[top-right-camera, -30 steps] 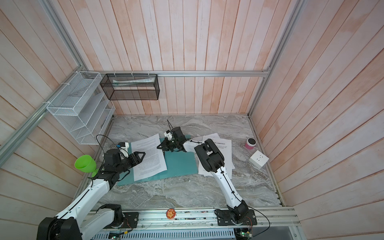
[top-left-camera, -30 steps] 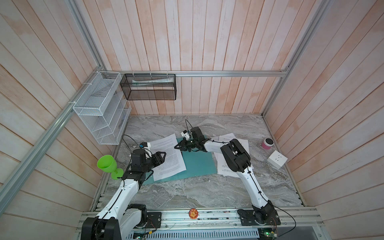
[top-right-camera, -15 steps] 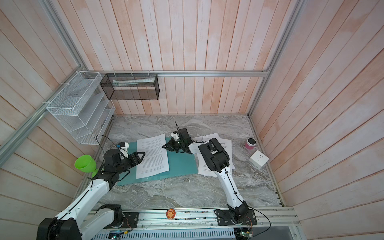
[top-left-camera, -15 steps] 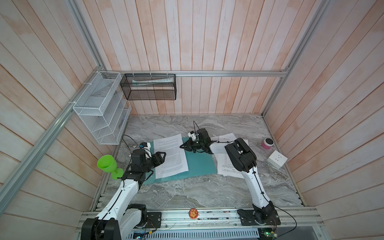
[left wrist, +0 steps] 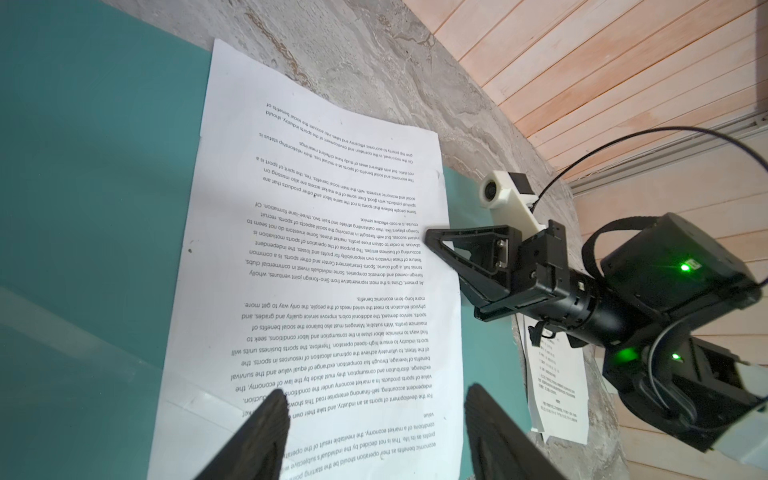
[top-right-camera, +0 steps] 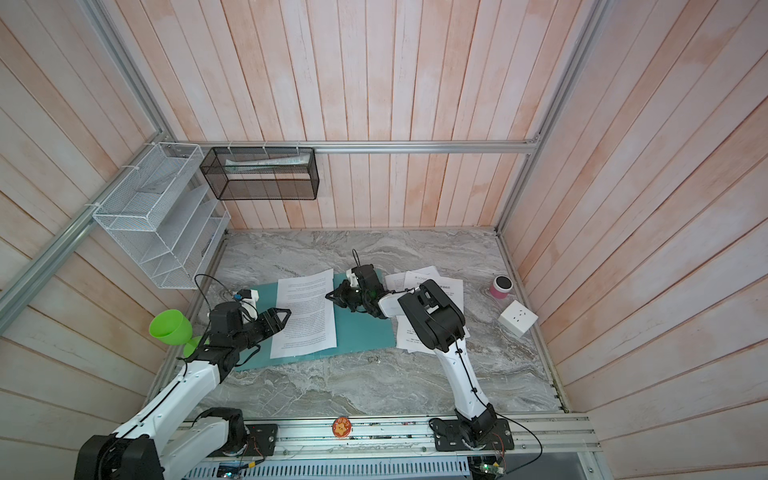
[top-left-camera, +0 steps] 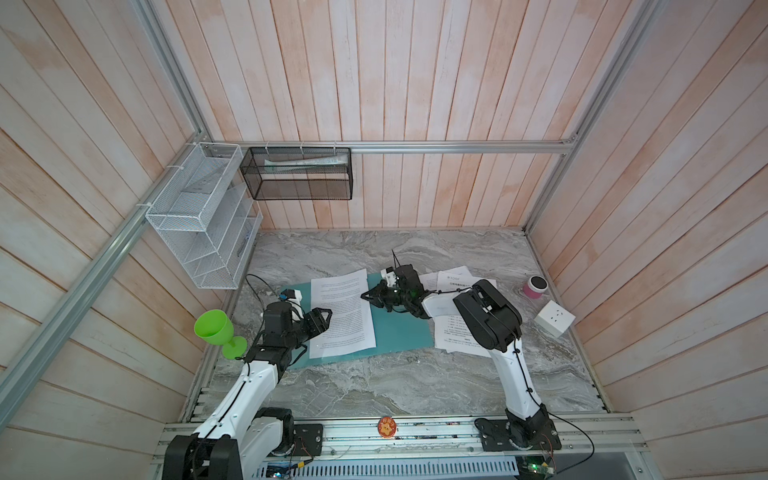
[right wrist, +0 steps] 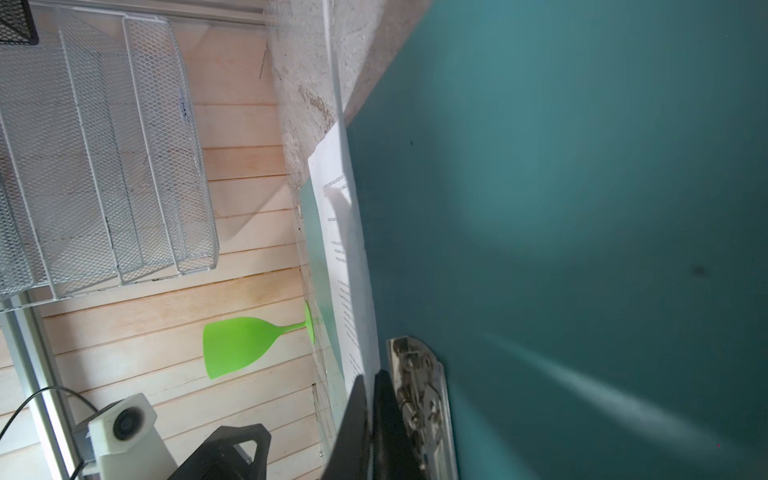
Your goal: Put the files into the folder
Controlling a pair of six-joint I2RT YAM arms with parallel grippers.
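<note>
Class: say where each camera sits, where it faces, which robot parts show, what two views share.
Top views: overhead, looking down at the table; both arms, left gripper, right gripper.
Left wrist: above the folder, facing sheet and right gripper; own fingertips.
Right wrist: low over folder, facing goblet, rack; own shut gripper.
Wrist views share: sheet, folder.

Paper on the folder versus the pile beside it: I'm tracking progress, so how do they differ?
The paper on the folder lies on the teal folder, its far edge overhanging the table. The pile lies on the table, right of the folder. The paper on the folder is partly hidden under the left gripper, while the pile is fanned out and partly hidden under the right arm. Both are white, printed and flat.
</note>
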